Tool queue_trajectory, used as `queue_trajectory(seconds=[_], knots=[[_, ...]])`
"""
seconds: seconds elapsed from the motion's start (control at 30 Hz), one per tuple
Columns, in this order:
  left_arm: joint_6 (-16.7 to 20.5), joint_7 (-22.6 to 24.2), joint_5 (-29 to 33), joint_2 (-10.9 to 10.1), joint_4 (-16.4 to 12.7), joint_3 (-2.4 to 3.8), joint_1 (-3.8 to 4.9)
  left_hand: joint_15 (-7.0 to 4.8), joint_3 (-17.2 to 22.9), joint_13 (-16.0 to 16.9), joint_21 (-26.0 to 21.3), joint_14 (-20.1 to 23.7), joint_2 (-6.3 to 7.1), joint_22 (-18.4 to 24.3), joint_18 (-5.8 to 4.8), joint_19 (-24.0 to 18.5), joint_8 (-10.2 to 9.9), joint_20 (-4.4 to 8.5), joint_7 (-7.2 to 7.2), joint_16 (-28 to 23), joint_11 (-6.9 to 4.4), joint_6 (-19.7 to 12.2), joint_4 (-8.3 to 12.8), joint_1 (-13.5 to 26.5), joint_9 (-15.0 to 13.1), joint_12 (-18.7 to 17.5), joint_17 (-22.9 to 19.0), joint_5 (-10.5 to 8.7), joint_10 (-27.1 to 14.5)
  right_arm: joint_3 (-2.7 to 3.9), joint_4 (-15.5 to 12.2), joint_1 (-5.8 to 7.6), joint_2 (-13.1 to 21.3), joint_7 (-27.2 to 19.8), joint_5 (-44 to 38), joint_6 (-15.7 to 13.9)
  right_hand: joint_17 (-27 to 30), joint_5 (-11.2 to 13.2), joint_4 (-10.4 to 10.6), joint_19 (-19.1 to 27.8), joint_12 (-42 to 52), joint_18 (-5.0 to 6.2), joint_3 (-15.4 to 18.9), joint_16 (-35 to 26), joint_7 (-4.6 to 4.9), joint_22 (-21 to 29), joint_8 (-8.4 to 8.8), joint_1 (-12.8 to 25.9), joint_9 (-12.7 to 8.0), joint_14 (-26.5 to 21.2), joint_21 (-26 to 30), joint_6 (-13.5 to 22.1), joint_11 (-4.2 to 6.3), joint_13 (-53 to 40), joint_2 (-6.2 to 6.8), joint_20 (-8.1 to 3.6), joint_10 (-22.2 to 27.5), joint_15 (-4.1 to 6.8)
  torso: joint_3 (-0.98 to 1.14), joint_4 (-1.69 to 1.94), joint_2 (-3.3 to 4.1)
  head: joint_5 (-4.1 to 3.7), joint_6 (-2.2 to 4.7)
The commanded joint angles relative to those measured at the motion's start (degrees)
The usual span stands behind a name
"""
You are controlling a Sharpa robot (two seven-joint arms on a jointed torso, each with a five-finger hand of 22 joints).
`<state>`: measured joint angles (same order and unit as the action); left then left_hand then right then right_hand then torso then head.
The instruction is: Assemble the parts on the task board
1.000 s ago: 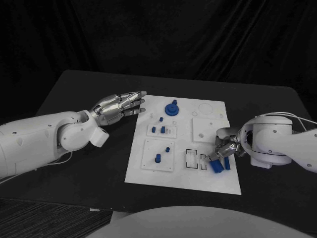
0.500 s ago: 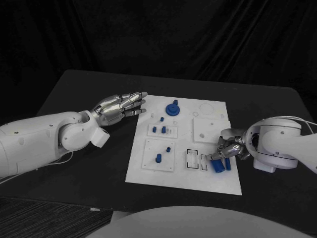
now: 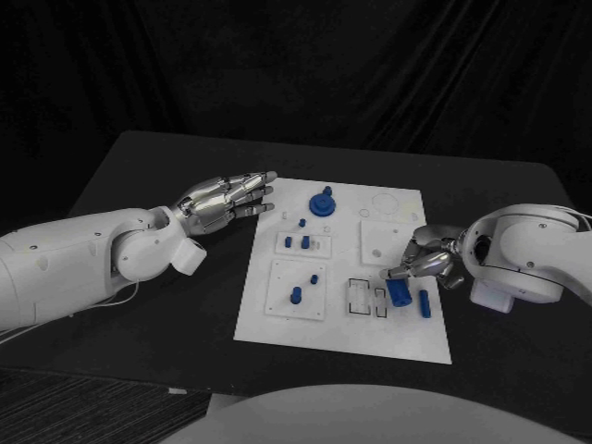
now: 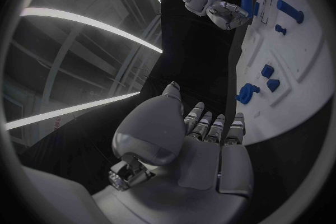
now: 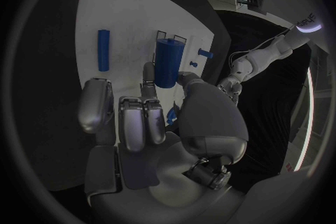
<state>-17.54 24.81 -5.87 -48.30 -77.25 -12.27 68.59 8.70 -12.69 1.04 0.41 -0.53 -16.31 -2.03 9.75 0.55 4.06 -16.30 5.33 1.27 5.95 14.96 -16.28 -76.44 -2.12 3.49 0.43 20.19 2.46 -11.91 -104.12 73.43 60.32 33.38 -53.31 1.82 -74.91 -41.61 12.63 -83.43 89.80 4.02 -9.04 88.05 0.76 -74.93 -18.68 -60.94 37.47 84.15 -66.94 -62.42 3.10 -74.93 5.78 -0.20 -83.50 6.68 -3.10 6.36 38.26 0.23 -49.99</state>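
surface: black table [image 3: 163,166] | on it: white task board [image 3: 277,326], lying flat at middle

Head camera: high, looking down on the flat white task board [image 3: 343,305]. Wrist cameras: close behind each silver hand, facing the board [image 4: 294,67] [image 5: 133,39], which all views share.
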Motion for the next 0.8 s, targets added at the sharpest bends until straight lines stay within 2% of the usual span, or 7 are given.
queue_trajectory(seconds=[0.03, 0.2, 0.37, 0.4, 0.47, 0.8], knots=[[-0.7, 0.6, 0.3, 0.1, 0.0, 0.05, -0.09, 0.16, 0.3, 0.0, 0.1, -0.2, -0.01, 0.1, 0.49, 0.1, 0.2, -0.13, 0.17, 0.1, 0.34, -0.2, 0.1, -0.7, 0.0, 0.1, 0.1, 0.2, -0.1, -0.01, -0.1, 0.2, -0.6, 0.0, 4.3, -2.0, -11.2, -4.7, -9.6, -0.2, 0.2, 0.52, -10.1, -0.4, -0.14, -8.5, 0.32, 0.7, 1.0, 5.1, 0.4, 0.6, 0.52, -15.1, -0.17, -0.24, -6.5, 0.16, -0.04, 0.04, 0.04, 0.21, -0.01], [-0.8, 0.6, 0.3, 0.2, 0.0, 0.05, -0.1, 0.16, 0.4, 0.0, 0.1, -0.2, -0.04, 0.0, 0.49, 0.1, 0.2, -0.13, 0.15, 0.0, 0.33, -0.3, 0.0, -0.7, 0.0, 0.1, 0.1, 0.21, -0.2, -0.02, 0.3, 0.1, -1.8, 0.2, 4.9, -2.4, -10.9, -4.3, -9.6, -0.1, 0.2, 0.58, -10.3, -0.6, 0.04, -8.4, 0.73, 1.2, 0.9, 5.0, 0.9, 1.0, 0.37, -15.1, -0.34, -0.16, -6.5, 0.05, -0.09, 0.11, -0.01, 0.29, -0.01], [-0.8, 0.6, 0.3, 0.2, 0.0, 0.05, -0.11, 0.17, 0.4, 0.0, 0.1, -0.2, -0.05, 0.1, 0.49, 0.1, 0.2, -0.13, 0.14, 0.0, 0.34, -0.3, 0.0, -0.7, 0.0, 0.1, 0.1, 0.21, -0.2, -0.02, 0.8, -0.63, -3.2, 0.7, 5.0, -3.0, -10.7, -3.9, -9.1, 0.1, 0.2, 0.76, -10.6, -0.7, 0.29, -8.2, 1.19, 2.4, 0.8, 5.0, 2.0, 1.3, 0.16, -15.1, -0.68, -0.02, -6.5, -0.12, -0.09, 0.18, 0.07, 0.11, -0.01], [-0.9, 0.6, 0.3, 0.2, 0.0, 0.05, -0.12, 0.17, 0.4, 0.0, 0.1, -0.2, -0.05, 0.1, 0.49, 0.1, 0.2, -0.13, 0.14, 0.0, 0.34, -0.3, 0.0, -0.7, 0.0, 0.1, 0.1, 0.21, -0.2, -0.02, 0.9, -0.83, -3.4, 0.8, 5.1, -3.0, -10.6, -2.7, -8.9, 0.2, 0.2, 0.8, -10.5, -0.7, 0.32, -8.1, 1.35, 3.0, 0.8, 5.0, 2.2, 1.3, 0.11, -15.1, -0.74, 0.06, -6.5, -0.18, -0.07, 0.14, 0.07, 0.1, -0.01], [-0.9, 0.7, 0.3, 0.3, 0.0, 0.05, -0.13, 0.17, 0.4, 0.0, 0.1, -0.2, -0.05, 0.1, 0.49, 0.1, 0.2, -0.13, 0.14, 0.0, 0.34, -0.3, 0.0, -0.7, 0.0, 0.1, 0.1, 0.21, -0.2, -0.02, 1.1, -1.17, -3.8, 1.0, 5.1, -3.0, -10.4, -1.7, -8.8, 0.2, 0.2, 0.87, -10.5, -0.8, 0.39, -8.0, 1.57, 3.4, 0.8, 4.9, 2.6, 1.5, 0.05, -15.1, -0.84, 0.11, -6.5, -0.22, -0.06, 0.13, 0.06, 0.13, -0.01], [-1.1, 0.6, 0.3, 0.3, 0.1, 0.06, -0.2, 0.17, 0.4, 0.0, 0.1, -0.2, -0.05, 0.1, 0.49, 0.1, 0.2, -0.13, 0.14, 0.0, 0.34, -0.3, 0.0, -0.7, 0.0, 0.1, 0.1, 0.21, -0.2, -0.02, 1.9, -2.51, -5.5, 1.7, 4.9, -3.0, -9.5, 1.4, -8.9, 0.5, 0.2, 1.11, -10.6, -1.4, 0.54, -7.7, 2.11, 4.1, 0.8, 4.8, 4.0, 1.8, -0.07, -15.1, -1.27, 0.23, -6.5, -0.33, -0.05, 0.01, 0.07, 0.34, -0.01]])
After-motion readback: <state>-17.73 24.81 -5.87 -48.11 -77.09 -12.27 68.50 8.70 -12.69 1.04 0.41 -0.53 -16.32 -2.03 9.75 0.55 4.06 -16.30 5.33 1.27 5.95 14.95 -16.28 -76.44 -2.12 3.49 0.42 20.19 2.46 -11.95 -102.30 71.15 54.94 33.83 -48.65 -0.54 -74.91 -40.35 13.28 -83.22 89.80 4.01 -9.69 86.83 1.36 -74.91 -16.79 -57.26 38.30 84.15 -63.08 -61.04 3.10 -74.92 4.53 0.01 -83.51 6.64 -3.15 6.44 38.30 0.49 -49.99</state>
